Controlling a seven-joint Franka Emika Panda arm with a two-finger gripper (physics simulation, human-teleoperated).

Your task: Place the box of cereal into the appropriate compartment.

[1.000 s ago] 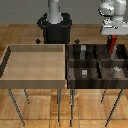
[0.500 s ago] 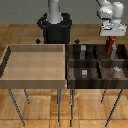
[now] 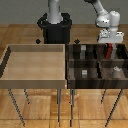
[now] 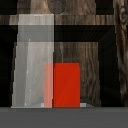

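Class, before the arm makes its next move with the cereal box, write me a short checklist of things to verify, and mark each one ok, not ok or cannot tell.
1. Cereal box inside the dark bin: ok.
2. Box beside the pale grey block in that section: ok.
3. Box upright: ok.
4. Gripper directly above the box: ok.
5. Fingers let go of the box: cannot tell.
6. Box resting on the section floor: cannot tell.

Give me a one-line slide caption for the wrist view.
Red box of cereal standing inside the dark compartment beside a tall pale grey block.
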